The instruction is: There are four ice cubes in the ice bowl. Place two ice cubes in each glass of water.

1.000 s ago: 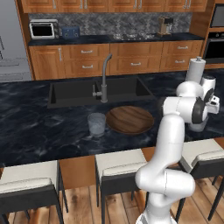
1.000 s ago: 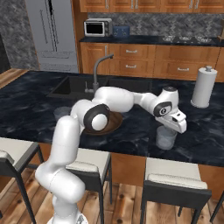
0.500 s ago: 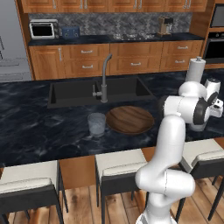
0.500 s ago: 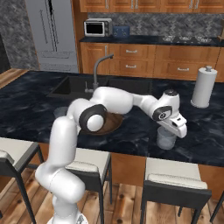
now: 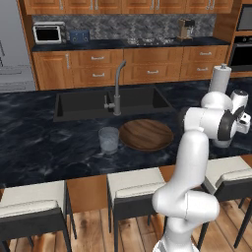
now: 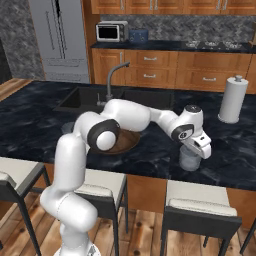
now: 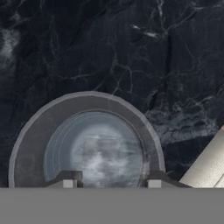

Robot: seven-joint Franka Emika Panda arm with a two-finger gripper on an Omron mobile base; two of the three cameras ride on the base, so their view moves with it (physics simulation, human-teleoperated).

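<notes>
My gripper [image 6: 201, 149] hangs right over one glass of water [image 6: 188, 161] near the counter's front edge, at the right. From the hand view I look straight down into this glass [image 7: 94, 148]. The gripper [image 7: 111, 183] has its two fingertips [image 7: 70, 180] apart above the water. I cannot make out whether a clear ice cube sits between them. The other glass [image 5: 109, 140] stands just left of the wooden ice bowl [image 5: 146, 134], in front of the sink. My arm partly covers the bowl [image 6: 129, 140] in the right base view. No ice cubes can be made out in the bowl.
A tall white paper-towel roll [image 6: 233, 99] stands behind the right glass, also visible in the left base view [image 5: 220, 78]. The sink [image 5: 110, 102] with its faucet [image 5: 118, 88] lies behind the bowl. Stools [image 6: 200, 212] line the counter's front edge.
The hand has drifted slightly right and down, closer over the right glass. Bowl and left glass have not moved.
</notes>
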